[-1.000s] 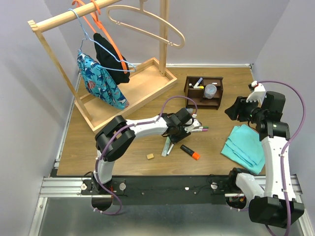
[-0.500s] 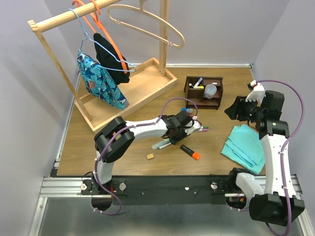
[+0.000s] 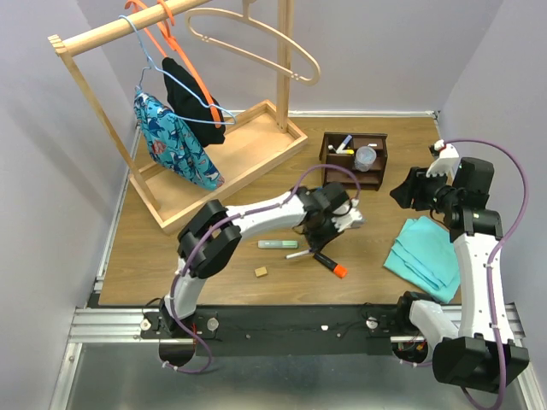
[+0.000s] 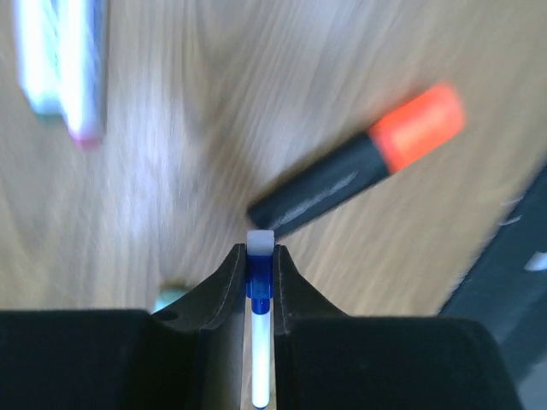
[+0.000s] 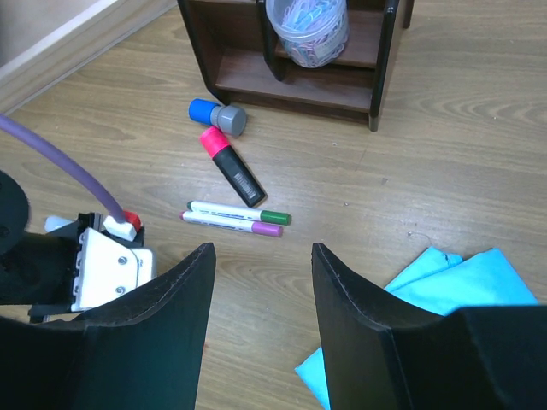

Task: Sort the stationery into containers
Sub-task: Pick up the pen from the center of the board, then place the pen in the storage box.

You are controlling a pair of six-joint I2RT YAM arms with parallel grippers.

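The left gripper (image 4: 259, 253) is closed to a narrow gap and clamps a slim blue-and-white pen (image 4: 259, 278) between its fingertips, with the pen's white tip protruding just past them. The held pen is above the table (image 3: 171, 248), near the middle of the work area. Just beyond the fingertips, in the left wrist view, an orange highlighter (image 4: 359, 175) with a black body lies on the wood. The view is blurred. The right gripper (image 5: 262, 256) stands half open with nothing between its fingers, above bare table and next to the teal cloth (image 5: 461, 286). The dark wooden desk organizer (image 3: 355, 160) stands upright at the far side of the table. A round cup (image 5: 306, 26) holding purple clips (image 5: 301, 38) sits in one of its compartments. On the table in front of the organizer lie a pink highlighter (image 5: 231, 168), a green-capped marker (image 5: 241, 209) and a purple-capped marker (image 5: 232, 224); the two markers are side by side and touching. A green highlighter (image 3: 278, 244) and a tan eraser cube (image 3: 261, 272) lie on the table nearer the arm bases, apart from each other.
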